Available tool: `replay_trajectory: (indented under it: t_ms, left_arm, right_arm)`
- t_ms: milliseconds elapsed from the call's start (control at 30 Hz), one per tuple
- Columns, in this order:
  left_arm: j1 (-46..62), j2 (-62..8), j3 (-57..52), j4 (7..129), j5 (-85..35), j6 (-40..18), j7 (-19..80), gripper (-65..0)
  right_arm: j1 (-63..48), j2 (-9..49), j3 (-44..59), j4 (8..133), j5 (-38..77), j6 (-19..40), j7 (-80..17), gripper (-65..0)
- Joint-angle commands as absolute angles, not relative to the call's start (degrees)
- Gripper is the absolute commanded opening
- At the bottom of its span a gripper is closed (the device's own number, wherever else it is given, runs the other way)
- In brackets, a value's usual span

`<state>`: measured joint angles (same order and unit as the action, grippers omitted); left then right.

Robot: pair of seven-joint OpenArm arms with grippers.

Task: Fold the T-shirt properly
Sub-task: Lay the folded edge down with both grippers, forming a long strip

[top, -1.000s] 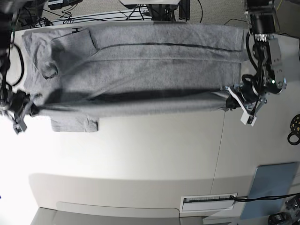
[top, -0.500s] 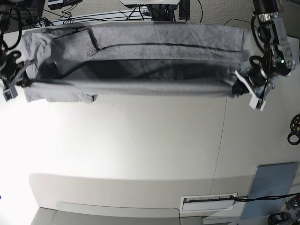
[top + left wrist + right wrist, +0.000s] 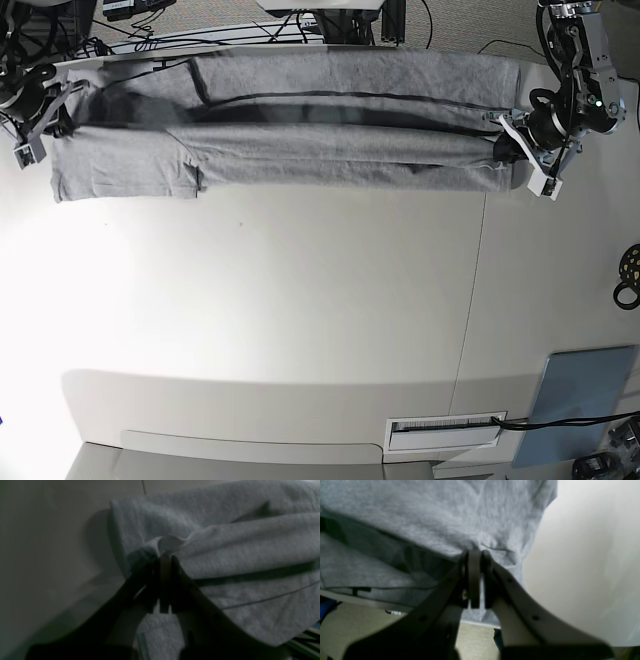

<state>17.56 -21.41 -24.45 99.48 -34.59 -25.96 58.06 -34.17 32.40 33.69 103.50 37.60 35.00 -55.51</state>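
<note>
Wide white table top w/ a seam line running down its right part. Large heather-grey cotton T-shirt lies stretched as a long band across the far edge of the table, folded lengthwise so a front layer overlaps the back one; short sleeve flap sticks out toward the near side at base view's left end. Thin dark line runs along the upper layer. Left gripper, black w/ white finger parts, sits at the band's right end in base view; left wrist view shows jaws together, clamped on a bunched fold of the T-shirt at its corner. Right gripper at the opposite end; right wrist view shows jaws pinched on the T-shirt edge, fabric puckered at the tips, table edge and floor below. Grey-blue flat pad near right front, small black ring object at right edge, white label strip at front.
</note>
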Motion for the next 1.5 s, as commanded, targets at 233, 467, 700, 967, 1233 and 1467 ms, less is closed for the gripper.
replay_trajectory:
  t_ms: [233, 467, 700, 967, 1233, 1467]
  left_arm:
    - [17.3, -22.4, -24.9, 100.4, -34.6, -25.6, 57.4, -65.0]
    - [17.3, -22.4, -24.9, 100.4, -34.6, -25.6, 57.7, -42.0]
    - [17.3, -22.4, -24.9, 100.3, -34.7, -25.4, 60.2, -31.2]
    - [18.3, -22.4, -24.9, 97.2, -34.8, -22.5, 58.6, -31.3]
    - [20.6, -21.6, -24.9, 97.2, -38.6, -23.3, 59.4, -31.6]
    - [21.0, -21.2, -24.9, 97.2, -41.7, -24.3, 60.4, -44.0]
  right_arm:
    - [-34.6, 33.8, 34.6, 104.2, 35.9, 35.4, -56.0, -65.0]
    - [-34.6, 33.8, 34.6, 104.2, 35.9, 39.9, -57.0, -54.9]
    - [-34.4, 33.8, 34.6, 104.2, 36.0, 39.8, -56.5, -50.4]
    - [-34.5, 33.8, 34.6, 104.2, 36.0, 39.8, -56.6, -50.4]
    - [-34.5, 33.8, 34.5, 104.2, 42.2, 39.7, -55.5, -50.4]
    - [-34.4, 33.6, 34.5, 104.3, 53.6, 40.0, -56.6, -50.5]
